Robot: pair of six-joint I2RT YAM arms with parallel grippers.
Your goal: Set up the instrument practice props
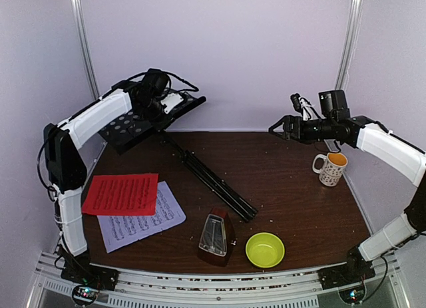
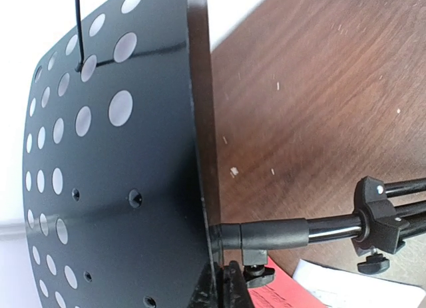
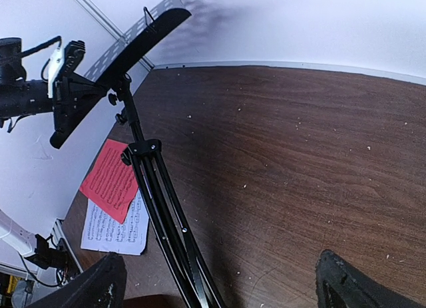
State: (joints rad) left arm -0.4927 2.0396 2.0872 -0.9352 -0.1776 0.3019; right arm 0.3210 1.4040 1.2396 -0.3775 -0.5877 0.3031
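Left gripper [image 1: 166, 103] clamps, apparently, the music stand [image 1: 126, 128] desk at ten o'clock; right gripper [image 1: 275, 128], agape and empty, should steady the legs [image 1: 219, 181].

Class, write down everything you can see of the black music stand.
The music stand is black, metal-looking. Its perforated desk, dotted with round holes, is held above the table and tilted, its edge clamped in the shut left gripper. A slim shaft joins the desk to folded tripod legs, which slope down diagonally to rest on the wood.
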